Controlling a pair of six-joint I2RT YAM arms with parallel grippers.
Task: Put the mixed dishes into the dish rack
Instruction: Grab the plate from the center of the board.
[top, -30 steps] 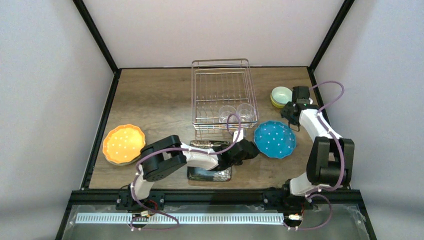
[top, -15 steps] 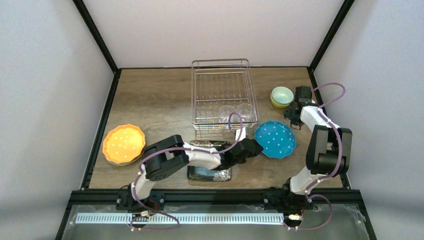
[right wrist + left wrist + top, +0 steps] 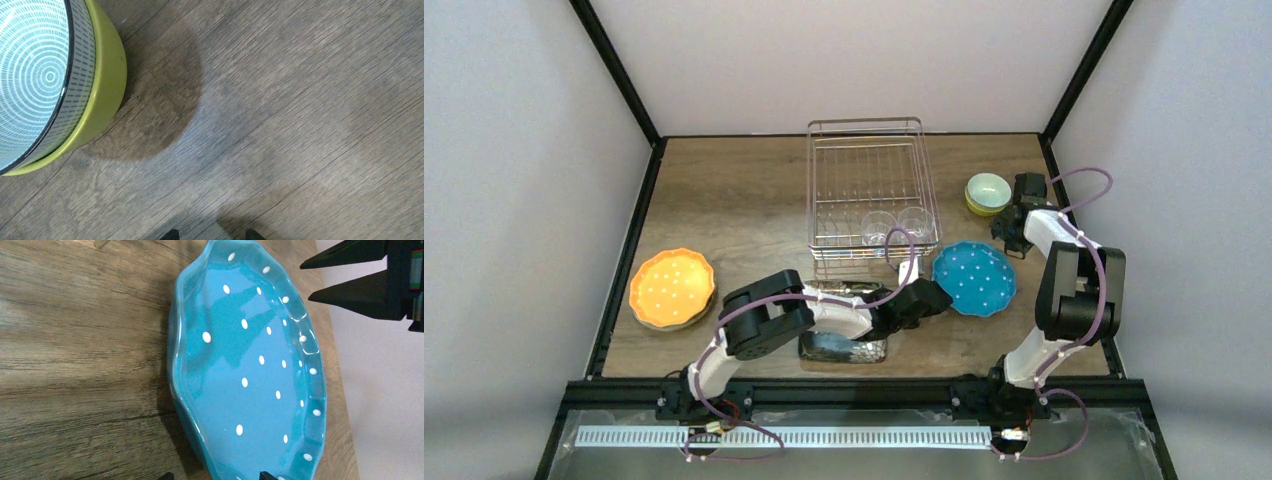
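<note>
- The left pincer [image 3: 215, 475] is being held spread wide. In the left wrist view its two fingertips are showing at the lower edge, with the near rim of the blue white-dotted plate [image 3: 250, 370] lying between them. Whether the rim is being touched cannot be told.
- The blue white-dotted plate is lying flat and face up on the tabletop [image 3: 724, 200], just beside the near right corner of the dish rack [image 3: 864, 125]. It is round with a scalloped rim, so no long axis is being shown.
- The right pincer [image 3: 211, 234] is being held apart over bare wood, with nothing between its fingertips.
- Up and to the left in the right wrist view, the mint bowl [image 3: 30, 75] is sitting nested, mouth up, inside the yellow-green bowl [image 3: 107, 85]. This stack is standing near the right edge of the tabletop, to the right of the dish rack.
- The dish rack is standing at the middle back, its long axis running away from the arms.
- Two clear glass cups [image 3: 876, 226] are being carried side by side at its near end.
- The black square plate [image 3: 842, 345] is being partly covered by the left arm, just in front of the dish rack.
- The orange plate [image 3: 671, 288] is lying face up at the left, well apart from the dish rack.
</note>
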